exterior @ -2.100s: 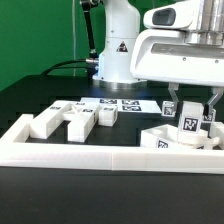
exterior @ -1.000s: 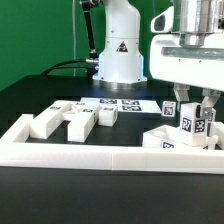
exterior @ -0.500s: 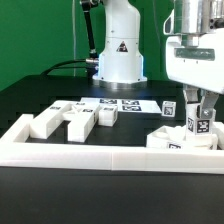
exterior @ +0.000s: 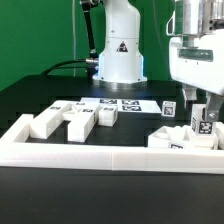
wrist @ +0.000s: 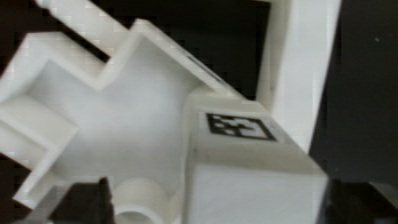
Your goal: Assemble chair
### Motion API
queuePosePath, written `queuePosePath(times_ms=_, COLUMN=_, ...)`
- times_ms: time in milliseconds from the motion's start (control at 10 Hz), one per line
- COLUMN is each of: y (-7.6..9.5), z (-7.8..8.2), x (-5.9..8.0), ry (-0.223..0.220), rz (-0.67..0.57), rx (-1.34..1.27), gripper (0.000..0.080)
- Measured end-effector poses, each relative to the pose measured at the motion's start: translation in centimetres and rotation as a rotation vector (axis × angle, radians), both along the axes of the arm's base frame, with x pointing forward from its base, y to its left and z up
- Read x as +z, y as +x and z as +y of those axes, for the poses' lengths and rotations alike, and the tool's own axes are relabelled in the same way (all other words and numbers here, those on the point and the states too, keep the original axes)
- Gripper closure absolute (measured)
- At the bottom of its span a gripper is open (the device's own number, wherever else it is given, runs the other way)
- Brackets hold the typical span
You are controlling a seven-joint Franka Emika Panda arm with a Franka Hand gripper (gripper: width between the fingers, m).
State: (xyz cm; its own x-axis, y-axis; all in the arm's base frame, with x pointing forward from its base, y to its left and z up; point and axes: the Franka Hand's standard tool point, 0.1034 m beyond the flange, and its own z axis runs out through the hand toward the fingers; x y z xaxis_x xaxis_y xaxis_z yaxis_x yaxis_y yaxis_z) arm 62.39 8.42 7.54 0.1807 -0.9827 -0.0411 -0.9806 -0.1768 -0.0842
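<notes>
The robot's fingers are opening around a tagged white chair leg, another chair part just below them on the table, loose parts well apart.

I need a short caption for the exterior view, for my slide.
Gripper releasing a tagged chair part near the border wall, loose parts at the exterior view's left.
</notes>
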Motion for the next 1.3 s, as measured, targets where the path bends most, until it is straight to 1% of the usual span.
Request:
queuePosePath(times_ms=100, y=0.06, z=0.33, x=-0.03, ry=-0.013, rz=-0.020, rx=0.136, gripper=0.0159)
queuePosePath(times_ms=400, y=0.16, z=0.71, x=-0.04, ry=-0.044, rz=-0.053, rx=0.472, gripper=0.0151)
queuePosePath(times_ms=600, y=0.25, z=0.64, x=-0.01, ry=-0.064, rz=-0.069, rx=0.664, gripper=0.0150)
queuePosePath(times_ms=900, y=0.32, z=0.59, x=0.03, ry=-0.087, rz=-0.081, rx=0.899, gripper=0.0150)
queuePosePath(times_ms=1300, y=0.34, z=0.00, x=-0.01, ry=-0.118, rz=-0.088, rx=1.163, gripper=0.0150)
